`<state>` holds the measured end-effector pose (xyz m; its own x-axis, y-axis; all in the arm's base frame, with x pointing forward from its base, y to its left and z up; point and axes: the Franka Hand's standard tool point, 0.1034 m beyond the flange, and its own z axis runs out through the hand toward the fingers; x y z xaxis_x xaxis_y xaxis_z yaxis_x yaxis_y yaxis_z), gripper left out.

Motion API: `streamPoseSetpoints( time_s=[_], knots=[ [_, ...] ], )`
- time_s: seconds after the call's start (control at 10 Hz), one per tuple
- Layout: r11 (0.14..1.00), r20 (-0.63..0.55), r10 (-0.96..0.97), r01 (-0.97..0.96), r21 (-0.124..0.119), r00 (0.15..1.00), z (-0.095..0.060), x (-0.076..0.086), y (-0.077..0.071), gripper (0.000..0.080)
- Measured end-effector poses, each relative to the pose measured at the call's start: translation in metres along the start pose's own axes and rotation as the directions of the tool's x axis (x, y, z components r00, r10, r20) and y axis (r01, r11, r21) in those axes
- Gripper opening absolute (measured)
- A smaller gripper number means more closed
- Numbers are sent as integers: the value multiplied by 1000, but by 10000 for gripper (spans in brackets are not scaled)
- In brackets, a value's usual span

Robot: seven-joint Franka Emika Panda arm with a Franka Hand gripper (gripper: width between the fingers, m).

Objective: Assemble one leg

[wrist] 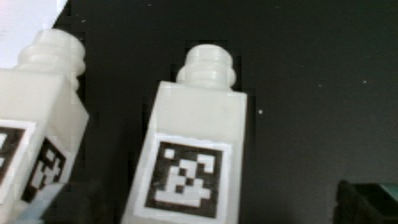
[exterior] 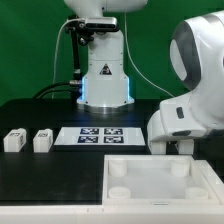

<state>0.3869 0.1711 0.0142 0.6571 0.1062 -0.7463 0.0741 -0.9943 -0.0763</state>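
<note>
Two legs (wrist: pixel 192 140) (wrist: pixel 36 120) lie side by side on the black table in the wrist view, each a white post with a knobbed tip and a black-and-white tag. The nearer one lies in line with my gripper. One dark finger (wrist: pixel 374 205) shows at the frame's edge, well off that leg; the jaws look spread and hold nothing. In the exterior view my gripper (exterior: pixel 178 148) hangs low at the right, just behind the tray-like part. Two more legs (exterior: pixel 14 140) (exterior: pixel 42 140) lie at the exterior view's left.
The large flat white square part with round sockets (exterior: pixel 125 195) lies at the front right. The marker board (exterior: pixel 100 135) lies mid-table. The robot's base (exterior: pixel 104 85) stands behind it. The arm's bulky white link (exterior: pixel 195 90) hides the table at the right.
</note>
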Motion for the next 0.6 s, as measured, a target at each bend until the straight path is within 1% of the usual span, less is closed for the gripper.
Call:
streamPoseSetpoints(
  time_s=[0.2, 0.3, 0.4, 0.6],
  knots=[
    [1000, 0, 0, 0, 0, 1000, 0, 0, 0, 379],
    [1000, 0, 0, 0, 0, 1000, 0, 0, 0, 379],
    [1000, 0, 0, 0, 0, 1000, 0, 0, 0, 290],
    [1000, 0, 0, 0, 0, 1000, 0, 0, 0, 290]
  ],
)
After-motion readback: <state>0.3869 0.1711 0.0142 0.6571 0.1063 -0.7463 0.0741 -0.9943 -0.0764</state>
